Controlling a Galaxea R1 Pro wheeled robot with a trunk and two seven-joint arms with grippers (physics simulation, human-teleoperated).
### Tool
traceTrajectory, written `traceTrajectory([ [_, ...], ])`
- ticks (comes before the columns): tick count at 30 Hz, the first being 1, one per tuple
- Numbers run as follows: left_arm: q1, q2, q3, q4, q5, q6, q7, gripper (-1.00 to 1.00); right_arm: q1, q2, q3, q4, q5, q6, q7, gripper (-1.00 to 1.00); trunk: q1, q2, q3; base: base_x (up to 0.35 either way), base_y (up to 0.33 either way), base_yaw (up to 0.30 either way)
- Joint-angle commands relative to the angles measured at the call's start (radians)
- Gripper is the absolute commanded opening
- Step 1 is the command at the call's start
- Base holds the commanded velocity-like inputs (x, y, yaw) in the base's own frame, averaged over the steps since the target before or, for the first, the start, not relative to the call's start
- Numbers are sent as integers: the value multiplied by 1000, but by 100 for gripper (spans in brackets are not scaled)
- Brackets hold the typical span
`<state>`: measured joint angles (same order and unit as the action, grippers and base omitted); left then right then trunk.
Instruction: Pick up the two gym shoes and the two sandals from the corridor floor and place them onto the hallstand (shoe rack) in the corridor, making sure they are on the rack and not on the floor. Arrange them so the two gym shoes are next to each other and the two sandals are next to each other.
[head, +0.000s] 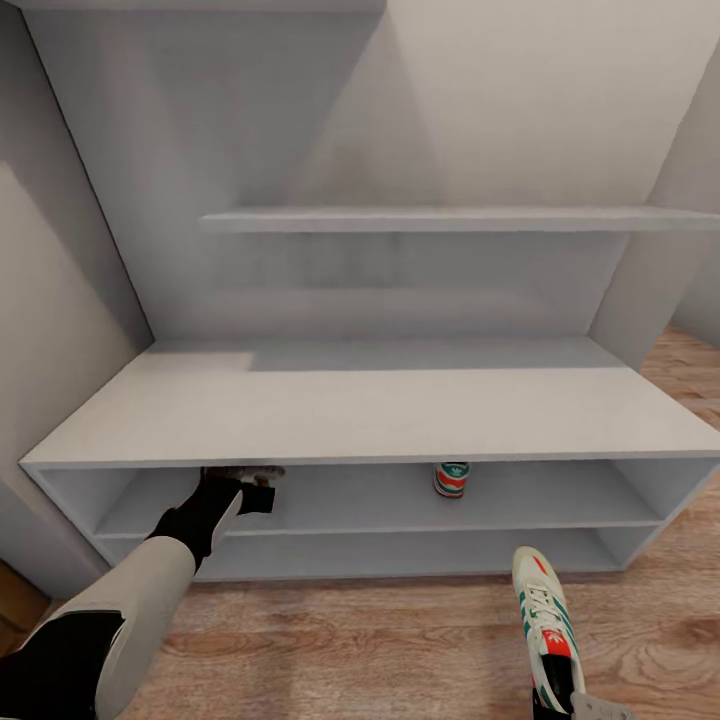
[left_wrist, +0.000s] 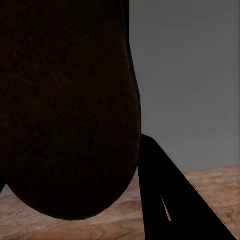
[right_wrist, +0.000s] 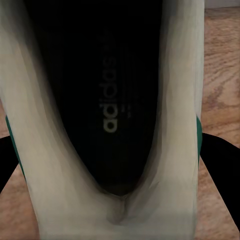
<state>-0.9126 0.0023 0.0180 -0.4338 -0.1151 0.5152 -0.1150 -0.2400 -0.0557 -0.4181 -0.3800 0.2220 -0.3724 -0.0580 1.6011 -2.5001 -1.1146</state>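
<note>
In the head view the hallstand (head: 380, 410) stands against the wall, a long pale grey unit with 2 open tiers beneath its flat top and a floating wall shelf (head: 450, 219) above. The left arm (head: 150, 590) reaches up from the lower left into the upper tier, where the left gripper (head: 240, 485) sits just under the top board with a dark sandal (head: 243, 472) at its tip; whether the fingers are clamped on it cannot be told. In the left wrist view the sandal's dark brown sole (left_wrist: 70, 110) looms close, with grey panel and a strip of wood floor behind it, and 1 black finger (left_wrist: 170, 200) beside it.

Farther along the same upper tier, 1 gym shoe (head: 451, 479) stands heel outward, showing its red and green heel.

The second gym shoe (head: 545, 625) hangs over the corridor floor (head: 400, 640) at the lower right, toe toward the rack, gripped at the heel by the right gripper (head: 575, 705). The right wrist view looks into its dark insole (right_wrist: 105, 100), with black fingers (right_wrist: 222, 165) pressing on either side of the white upper
</note>
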Motion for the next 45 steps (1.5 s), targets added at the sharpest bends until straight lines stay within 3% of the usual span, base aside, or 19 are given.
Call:
traceTrajectory([
  [1, 0, 4, 2, -2, -10, 5, -10, -100, -1, 0, -5, 1, 11, -4, -3, -100, 0, 0, -1, 0, 0, 0],
  [3, 0, 12, 2, -2, -6, 6, -10, -100, -1, 0, -5, 1, 11, -3, -3, -100, 0, 0, -1, 0, 0, 0],
  [4, 0, 19, 2, -2, -5, 5, -11, 100, -1, 0, -5, 1, 11, -3, -3, -100, 0, 0, -1, 0, 0, 0],
  [9, 0, 40, 2, -2, -2, 5, -11, 100, -1, 0, -5, 1, 11, -3, -3, -100, 0, 0, -1, 0, 0, 0],
  [20, 1, 44, 2, -2, -2, 3, -11, 100, -1, 0, -5, 1, 11, -3, -3, -100, 0, 0, -1, -27, 0, 0],
  [45, 9, 43, 2, -2, 0, -5, -11, 100, -1, 0, -5, 1, 11, -3, -3, -100, 0, 0, -1, -278, -150, 0],
])
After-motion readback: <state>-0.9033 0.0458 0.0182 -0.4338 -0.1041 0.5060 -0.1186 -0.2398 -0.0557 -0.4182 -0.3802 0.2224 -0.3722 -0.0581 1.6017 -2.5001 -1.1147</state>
